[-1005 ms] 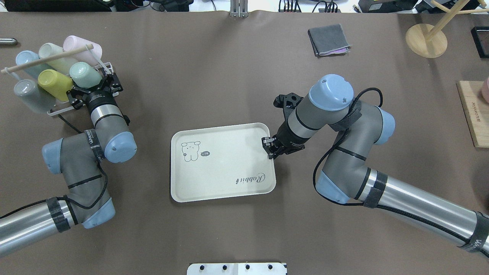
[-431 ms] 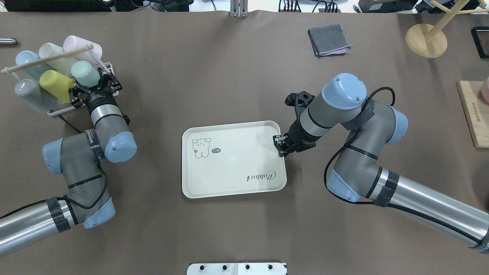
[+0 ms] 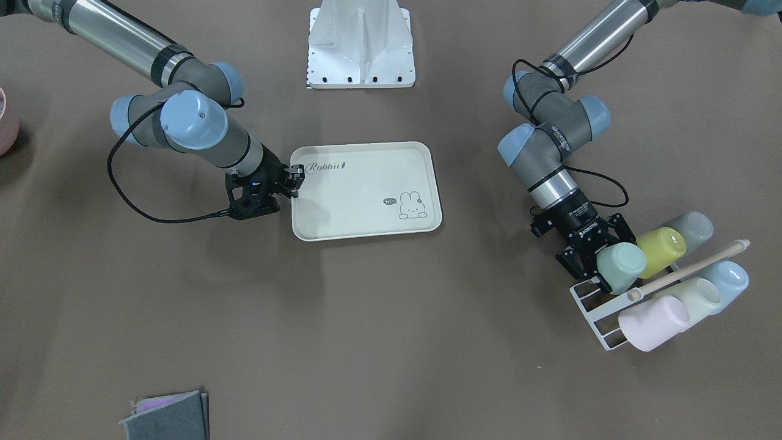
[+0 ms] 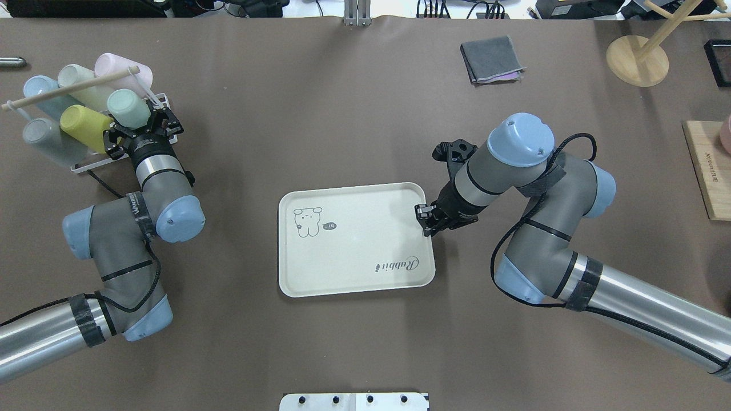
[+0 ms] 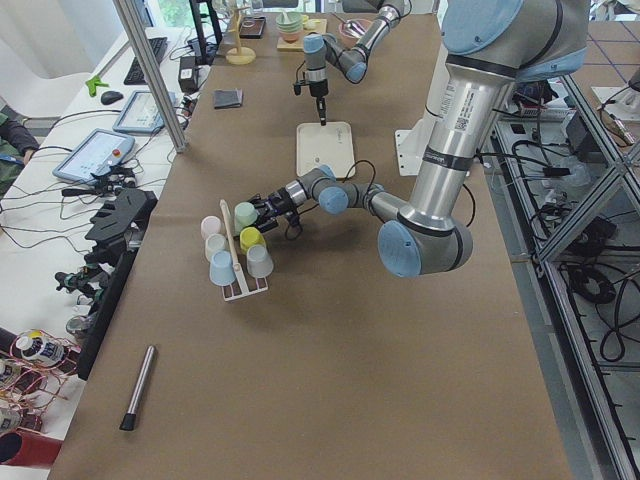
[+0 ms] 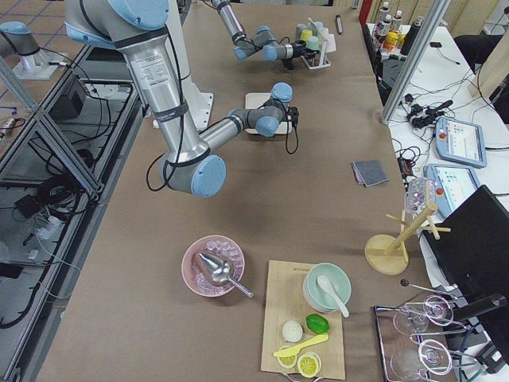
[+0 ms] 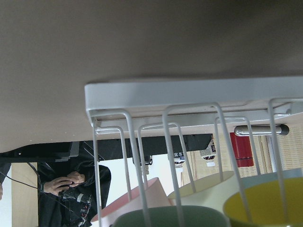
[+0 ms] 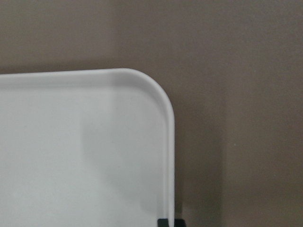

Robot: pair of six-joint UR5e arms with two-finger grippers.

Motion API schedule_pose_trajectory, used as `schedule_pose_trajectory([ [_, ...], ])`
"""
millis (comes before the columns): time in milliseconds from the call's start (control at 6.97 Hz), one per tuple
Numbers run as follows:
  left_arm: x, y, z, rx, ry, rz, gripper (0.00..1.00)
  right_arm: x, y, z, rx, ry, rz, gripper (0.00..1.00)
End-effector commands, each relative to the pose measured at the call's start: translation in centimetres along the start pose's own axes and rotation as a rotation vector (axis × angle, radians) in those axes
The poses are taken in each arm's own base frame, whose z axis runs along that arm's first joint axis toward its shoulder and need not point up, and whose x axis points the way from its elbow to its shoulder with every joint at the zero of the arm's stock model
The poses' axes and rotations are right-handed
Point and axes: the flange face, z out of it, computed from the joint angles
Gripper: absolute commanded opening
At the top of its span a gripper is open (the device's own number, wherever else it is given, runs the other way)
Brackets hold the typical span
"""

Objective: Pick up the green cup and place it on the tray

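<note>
The pale mint green cup (image 4: 127, 108) lies tilted at the near corner of a white wire rack (image 4: 85, 165). My left gripper (image 4: 139, 123) is shut on the green cup, one finger on each side; the front-facing view shows the same green cup (image 3: 622, 267) and left gripper (image 3: 614, 260). The cream tray (image 4: 354, 240) with the bunny drawing and "Rabbit" lettering lies flat at the table's middle. My right gripper (image 4: 425, 220) is shut on the tray's right rim. The right wrist view shows only a corner of the tray (image 8: 85, 142).
The rack also holds a yellow-green cup (image 4: 83, 120), a grey cup (image 4: 43, 140), a blue cup (image 4: 37, 88), an off-white cup (image 4: 77, 77) and a pink cup (image 4: 123, 65) under a wooden dowel (image 4: 68, 88). A folded grey cloth (image 4: 491, 59), wooden stand (image 4: 637, 60) and wooden board (image 4: 708, 168) lie far right.
My right gripper has dragged the tray to the right across the table. My left gripper has closed on the green cup at the rack.
</note>
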Motion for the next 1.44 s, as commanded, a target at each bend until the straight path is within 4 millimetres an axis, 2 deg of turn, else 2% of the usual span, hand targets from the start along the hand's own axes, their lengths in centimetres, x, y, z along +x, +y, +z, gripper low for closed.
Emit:
schedule_pose_trajectory([
  [0,-0.7,1.3,-0.6,0.007,-0.063,0.013,0.65,0.2,0.0,0.0,0.002,0.000,0.007,0.30],
  [144,-0.9,1.8,-0.7,0.005,-0.090,0.021,0.65,0.0,-0.2,-0.7,0.005,-0.008,0.008,0.45],
  [287,-0.8,2.5,-1.0,-0.009,-0.097,0.019,0.65,0.4,-1.0,-2.0,0.018,-0.011,0.014,0.67],
  [431,-0.8,3.2,-1.2,-0.011,-0.103,0.020,0.65,1.2,-2.2,-3.4,0.042,-0.008,0.029,0.73],
  [574,-0.7,3.4,-1.2,-0.012,-0.103,0.018,0.65,5.0,-4.3,-6.8,0.060,-0.012,0.079,0.81],
  [718,-0.2,3.9,-1.3,-0.017,-0.105,0.014,0.65,9.3,-5.8,-9.7,0.077,-0.008,0.127,0.82],
  [861,0.1,4.6,-1.7,-0.019,-0.112,0.017,0.65,14.1,-7.1,-12.8,0.102,0.005,0.079,0.82],
  [1005,0.7,5.6,-2.2,-0.021,-0.121,0.018,0.65,20.2,-8.1,-16.3,0.129,0.057,0.031,0.82],
  [1148,0.7,6.6,-2.8,-0.022,-0.132,0.015,0.65,24.8,-8.9,-19.3,0.118,0.132,0.004,0.82],
  [1292,0.8,7.9,-3.1,-0.026,-0.139,0.014,0.65,29.2,-9.5,-23.3,0.097,0.207,-0.041,0.82],
])
